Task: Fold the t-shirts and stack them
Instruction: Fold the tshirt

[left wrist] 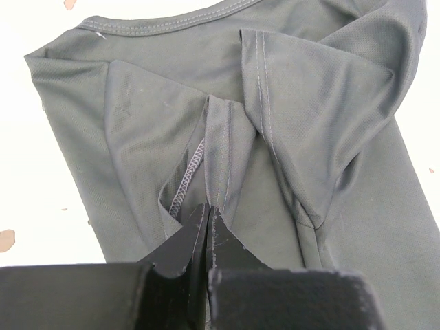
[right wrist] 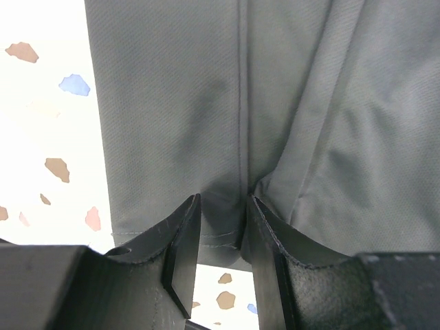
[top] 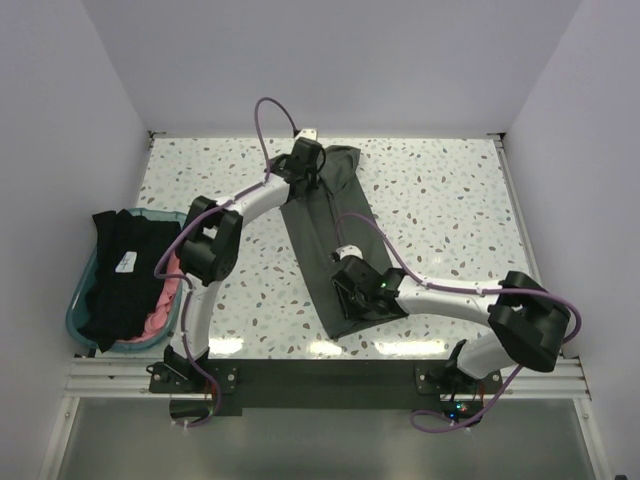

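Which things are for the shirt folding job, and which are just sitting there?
For the job:
olive t-shirt, pinched by left gripper
black t-shirt
pink t-shirt

Just there:
teal tub
speckled table

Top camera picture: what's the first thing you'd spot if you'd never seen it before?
Probably the dark olive-green t-shirt, folded into a long strip across the middle of the speckled table. Each robot arm is at one end: the left gripper is shut on a fold near the collar at the far end, and the right gripper is still part open at the hem at the near end. At the left edge, a teal tub holds a black shirt and a pink one.
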Robot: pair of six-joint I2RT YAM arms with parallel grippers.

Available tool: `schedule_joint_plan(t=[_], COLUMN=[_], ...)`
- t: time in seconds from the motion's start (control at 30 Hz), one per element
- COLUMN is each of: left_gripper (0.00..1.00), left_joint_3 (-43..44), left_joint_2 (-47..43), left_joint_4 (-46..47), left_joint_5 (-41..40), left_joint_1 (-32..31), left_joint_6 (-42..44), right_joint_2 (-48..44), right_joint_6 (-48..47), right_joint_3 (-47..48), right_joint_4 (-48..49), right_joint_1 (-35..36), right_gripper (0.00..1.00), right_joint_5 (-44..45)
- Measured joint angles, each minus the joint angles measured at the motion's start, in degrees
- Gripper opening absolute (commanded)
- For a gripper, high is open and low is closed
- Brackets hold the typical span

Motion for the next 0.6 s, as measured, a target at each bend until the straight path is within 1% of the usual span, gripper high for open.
schedule_joint_plan(t=[0.1,0.33,0.43,0.6], left_gripper=[0.0,0.0,0.0,0.0], left_joint_3=[-0.5,-0.7,-0.7,-0.8], left_joint_2=[0.0,0.0,0.0,0.0], left_joint_4=[0.2,0.3,0.3,0.3], left_joint_5=[0.0,0.0,0.0,0.0], left_joint_1=[0.0,0.0,0.1,0.1], left_joint_6=[-0.2,-0.2,-0.3,-0.3], right_joint_2=[0.6,1.7,1.5,0.3], right_joint_6=[0.0,0.9,1.5,3.0], right_joint_3=[0.0,-0.9,-1.2,-2.4], right_joint_4=[0.0,0.2,0.6,1.2], right_joint_1=[0.4,0.9,1.2,2.0], right_gripper=[0.36,0.31,0.27,0.15], right_joint_5=[0.0,0.2,0.6,0.3])
